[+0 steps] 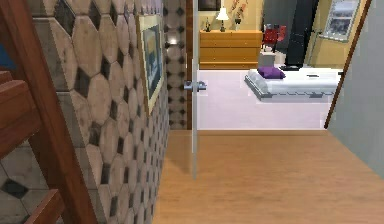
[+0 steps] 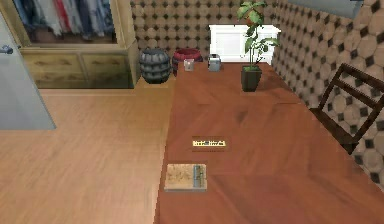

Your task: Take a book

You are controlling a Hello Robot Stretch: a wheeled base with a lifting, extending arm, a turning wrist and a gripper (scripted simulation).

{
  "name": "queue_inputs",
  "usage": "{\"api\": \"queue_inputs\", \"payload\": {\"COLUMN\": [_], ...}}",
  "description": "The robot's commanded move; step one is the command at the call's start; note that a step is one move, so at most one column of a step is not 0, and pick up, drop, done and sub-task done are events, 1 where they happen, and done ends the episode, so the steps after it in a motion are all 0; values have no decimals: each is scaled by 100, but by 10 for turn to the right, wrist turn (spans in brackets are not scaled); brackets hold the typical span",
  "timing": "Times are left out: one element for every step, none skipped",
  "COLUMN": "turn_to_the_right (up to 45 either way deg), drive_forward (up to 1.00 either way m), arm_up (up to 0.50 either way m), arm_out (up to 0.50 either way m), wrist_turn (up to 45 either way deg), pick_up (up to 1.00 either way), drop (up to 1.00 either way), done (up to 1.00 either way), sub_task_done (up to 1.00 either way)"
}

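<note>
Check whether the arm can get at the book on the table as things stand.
Probably yes: the book lies flat on the table, on the arm's side, nothing on it; a thin strip lies apart, the plant farther out.

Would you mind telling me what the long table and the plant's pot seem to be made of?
The table looks like reddish-brown wood with a smooth, slightly glossy finish, judging by its faint grain streaks. The plant pot looks dark and smooth, perhaps glazed ceramic or plastic; its look leaves that open.
</note>
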Motion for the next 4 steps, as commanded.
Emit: {"api": "queue_inputs", "payload": {"turn_to_the_right": [0, 0, 0, 0], "drive_forward": [0, 0, 0, 0], "arm_up": [50, 24, 0, 0], "arm_out": [0, 0, 26, 2], "wrist_turn": [0, 0, 0, 0], "pick_up": [0, 0, 0, 0], "drop": [0, 0, 0, 0], "done": [0, 0, 0, 0], "sub_task_done": [0, 0, 0, 0]}}
